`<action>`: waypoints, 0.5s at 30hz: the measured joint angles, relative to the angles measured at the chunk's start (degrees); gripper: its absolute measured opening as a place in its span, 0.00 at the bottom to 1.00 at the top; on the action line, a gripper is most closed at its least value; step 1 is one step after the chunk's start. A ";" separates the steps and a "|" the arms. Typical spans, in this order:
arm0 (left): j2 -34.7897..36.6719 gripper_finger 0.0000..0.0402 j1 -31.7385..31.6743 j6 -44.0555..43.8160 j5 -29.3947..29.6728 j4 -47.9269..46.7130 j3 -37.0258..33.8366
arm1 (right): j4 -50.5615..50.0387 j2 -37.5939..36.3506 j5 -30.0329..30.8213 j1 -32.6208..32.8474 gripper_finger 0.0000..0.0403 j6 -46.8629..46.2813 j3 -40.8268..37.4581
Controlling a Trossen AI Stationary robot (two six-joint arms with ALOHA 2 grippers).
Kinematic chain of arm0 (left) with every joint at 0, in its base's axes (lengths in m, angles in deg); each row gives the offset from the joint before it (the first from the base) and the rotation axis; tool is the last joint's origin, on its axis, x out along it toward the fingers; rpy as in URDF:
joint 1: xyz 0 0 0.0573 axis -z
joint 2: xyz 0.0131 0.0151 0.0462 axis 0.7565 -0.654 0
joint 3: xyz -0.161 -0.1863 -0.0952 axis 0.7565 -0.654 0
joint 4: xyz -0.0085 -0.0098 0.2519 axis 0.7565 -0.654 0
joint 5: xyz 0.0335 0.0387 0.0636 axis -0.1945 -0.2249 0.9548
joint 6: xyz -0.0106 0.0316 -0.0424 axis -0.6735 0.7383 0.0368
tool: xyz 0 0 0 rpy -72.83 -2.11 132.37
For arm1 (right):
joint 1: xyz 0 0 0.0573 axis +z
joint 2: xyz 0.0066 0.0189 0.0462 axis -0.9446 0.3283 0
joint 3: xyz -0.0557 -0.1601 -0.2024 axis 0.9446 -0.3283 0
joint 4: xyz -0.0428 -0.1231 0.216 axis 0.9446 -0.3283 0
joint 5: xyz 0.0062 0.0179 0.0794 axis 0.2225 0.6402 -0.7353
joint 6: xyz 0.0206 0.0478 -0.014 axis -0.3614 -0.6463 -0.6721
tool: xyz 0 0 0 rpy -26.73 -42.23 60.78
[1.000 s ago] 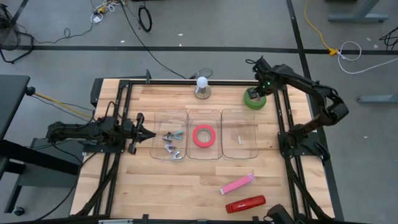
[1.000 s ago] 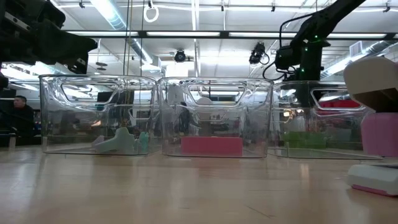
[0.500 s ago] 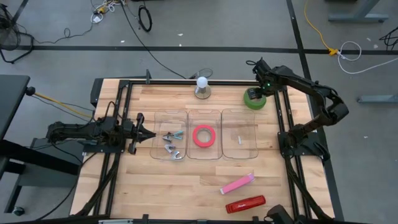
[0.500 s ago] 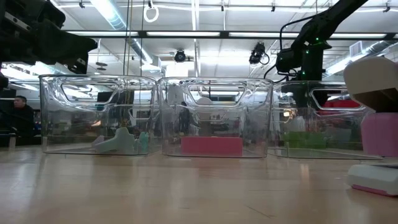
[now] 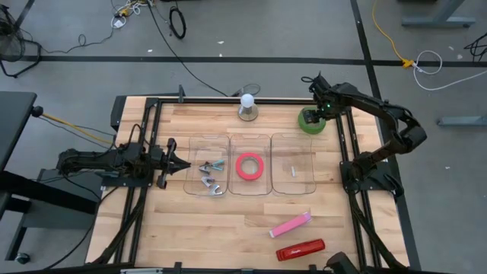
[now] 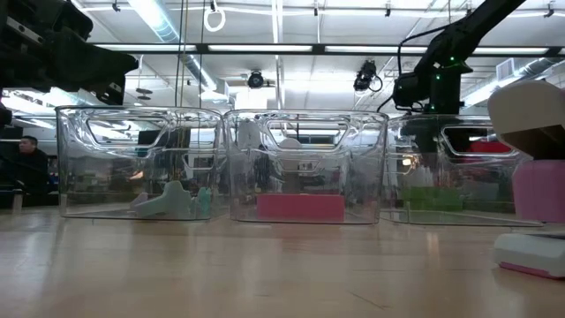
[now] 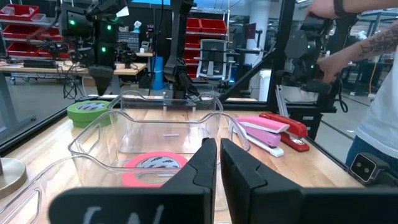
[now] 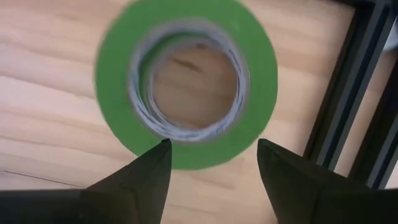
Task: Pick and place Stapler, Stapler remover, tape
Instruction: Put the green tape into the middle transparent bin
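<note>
Wooden table, one, carrying everything. Two dark arms, one at each side.

Right gripper hanging directly above the green tape at the far right corner of the table, close to the metal frame; jaws spread wide and still above the ring, as the right wrist view shows, with the green tape lying flat on the wood between and beyond the fingertips. Not yet pinching anything; probably lined up for a grasp across one side of the ring.

Left gripper parked in the air at the left of the table, pointing at the bins; jaws pressed nearly together, holding nothing, likely just waiting.

Three clear bins in a row mid-table, presumably one for each kind of item: left bin with small metal staple removers inside, exact count hard to tell; middle bin with one red-pink tape ring; right bin with only one tiny pale bit.

Two staplers lying near the front edge, outside any bin and so seemingly yet to be sorted: one pink stapler, one red stapler.

One white ball on a grey base at the far edge, apart from the rest.
</note>
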 joint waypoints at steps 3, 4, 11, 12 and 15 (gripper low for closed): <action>-0.01 0.06 0.01 -0.01 0.00 -0.01 -0.01 | -0.02 0.00 -0.17 0.00 0.59 -1.21 -2.09; 0.01 0.06 0.00 0.00 0.00 0.01 0.00 | 0.00 0.00 -0.17 0.00 0.59 -1.74 -2.74; -0.01 0.06 -0.01 -0.01 0.00 0.01 -0.01 | 3.36 0.00 -0.14 0.00 0.59 -4.95 -5.73; -0.01 0.06 0.00 -0.03 0.00 0.01 0.00 | 4.00 0.00 -0.12 -0.02 0.59 -5.28 -5.85; 0.00 0.06 0.00 -0.01 0.00 0.00 0.00 | 5.26 0.00 -0.10 -0.18 0.59 -6.27 -5.91</action>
